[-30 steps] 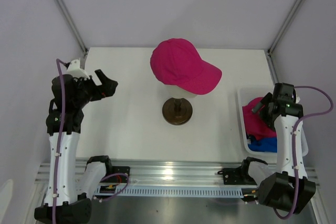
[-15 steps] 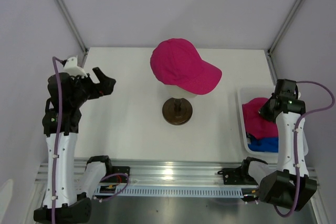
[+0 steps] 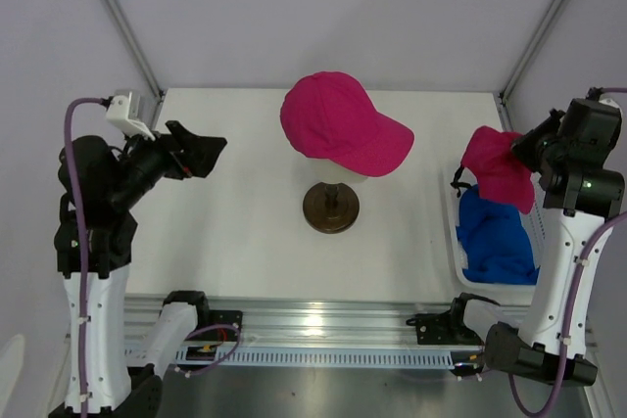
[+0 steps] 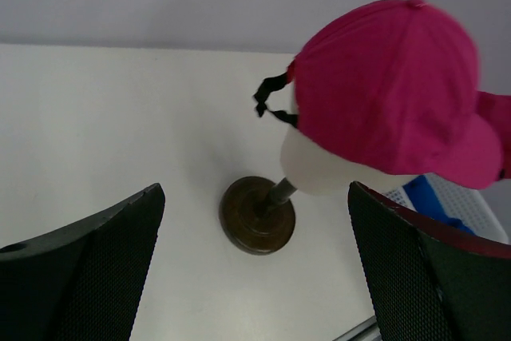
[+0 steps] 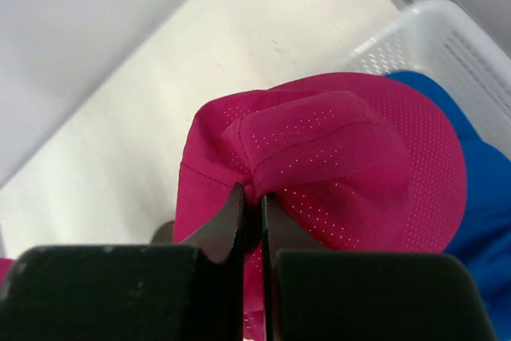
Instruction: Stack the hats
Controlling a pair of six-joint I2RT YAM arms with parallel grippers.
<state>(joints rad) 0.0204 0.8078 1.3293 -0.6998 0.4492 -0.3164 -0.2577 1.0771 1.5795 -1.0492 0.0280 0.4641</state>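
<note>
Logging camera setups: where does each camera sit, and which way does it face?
Top external: above and behind the arms, looking down at the table; both arms show, right hand pinching one pink cap over the white basket.
Left wrist: on the left arm, facing the mannequin head wearing the other pink cap; open fingers of the left hand frame it.
Right wrist: on the right arm, looking down past shut fingers at the pinched cap, blue cap beneath.
Shared: top and left wrist both show the capped mannequin head.
</note>
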